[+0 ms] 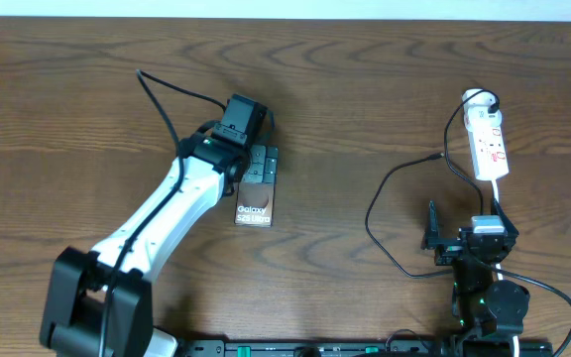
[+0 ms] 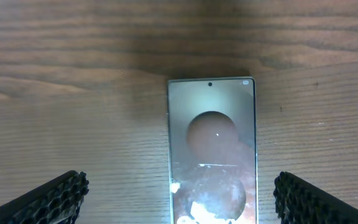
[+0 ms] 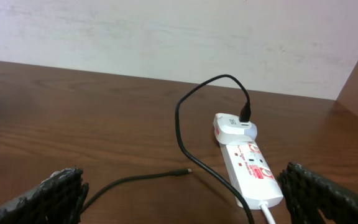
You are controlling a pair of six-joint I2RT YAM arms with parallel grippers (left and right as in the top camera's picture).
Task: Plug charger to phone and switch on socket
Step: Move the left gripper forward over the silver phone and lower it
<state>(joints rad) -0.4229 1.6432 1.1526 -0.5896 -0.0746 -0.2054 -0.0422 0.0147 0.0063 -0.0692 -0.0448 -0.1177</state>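
Left pincer (image 2: pixel 179 182) hung wide open over the phone (image 2: pixel 211 143), a finger on either side, gripping nothing. Looked set to steady or square it for plug-in. Phone lay flat, face up, on the counter (image 1: pixel 365 59), well apart from the socket (image 1: pixel 491 147). Right pincer (image 3: pixel 182 177) was also spread wide and empty, facing the charger (image 3: pixel 246 114). Plug head sat in the socket's far end, connector tip loose on the counter ahead. Cable loop crossed the approach, a likely snag risk. Couldn't read the switch state.
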